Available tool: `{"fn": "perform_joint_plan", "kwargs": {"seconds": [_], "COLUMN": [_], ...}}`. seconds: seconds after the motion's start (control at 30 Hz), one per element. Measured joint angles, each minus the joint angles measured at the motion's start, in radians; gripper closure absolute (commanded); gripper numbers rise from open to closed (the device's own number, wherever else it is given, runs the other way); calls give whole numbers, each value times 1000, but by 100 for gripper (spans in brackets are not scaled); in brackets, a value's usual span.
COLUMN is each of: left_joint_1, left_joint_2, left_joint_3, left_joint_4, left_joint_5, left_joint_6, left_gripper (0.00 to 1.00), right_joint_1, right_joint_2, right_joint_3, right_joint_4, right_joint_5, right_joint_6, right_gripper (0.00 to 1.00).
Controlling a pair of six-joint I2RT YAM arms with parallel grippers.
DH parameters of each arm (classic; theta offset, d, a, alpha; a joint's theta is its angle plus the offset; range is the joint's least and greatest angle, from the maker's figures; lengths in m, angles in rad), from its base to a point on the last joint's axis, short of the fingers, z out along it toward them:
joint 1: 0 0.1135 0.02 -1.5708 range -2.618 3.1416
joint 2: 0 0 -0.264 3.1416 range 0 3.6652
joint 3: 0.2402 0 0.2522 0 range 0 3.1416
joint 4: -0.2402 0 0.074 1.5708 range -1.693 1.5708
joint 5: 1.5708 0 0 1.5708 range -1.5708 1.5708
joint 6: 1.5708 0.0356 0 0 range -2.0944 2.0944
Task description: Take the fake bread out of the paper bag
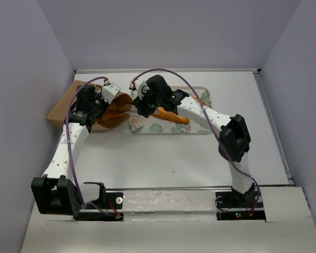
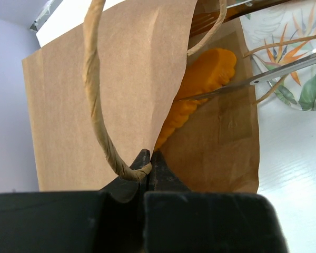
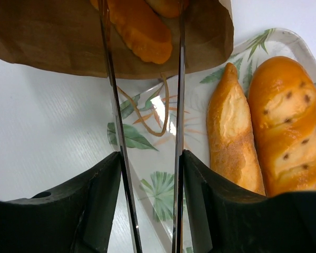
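White table: left pincer clamps paper bag; right pincer parted at fake bread.

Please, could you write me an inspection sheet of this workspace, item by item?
Surface: white table, flat.
Job's things: paper bag lying at far left, mouth toward the tray; fake bread inside it; two loaves on the tray.
Clutter: leaf-patterned tray; nothing else seen.
Grippers: left gripper shut on the bag's edge by its handle; right gripper part open, holding metal tongs, their arms straddling a loaf at the mouth.
Cables: purple cables arching over both arms.
Surroundings: pale walls on three sides.
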Motion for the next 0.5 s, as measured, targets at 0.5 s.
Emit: {"fn": "perform_joint_plan", "kwargs": {"seconds": [0.5], "left_joint_1": [0], "left_joint_2": [0], "left_joint_3": [6], "left_joint_4": [-1], "left_joint_5": [1], "left_joint_6": [15], "left_gripper": [100], "right_joint_1": [0], "right_joint_2": [64], "right_joint_3": [-4], "right_joint_4": [-39], "right_joint_5": [-61], "right_joint_6": [-29], "right_gripper": [41]}}
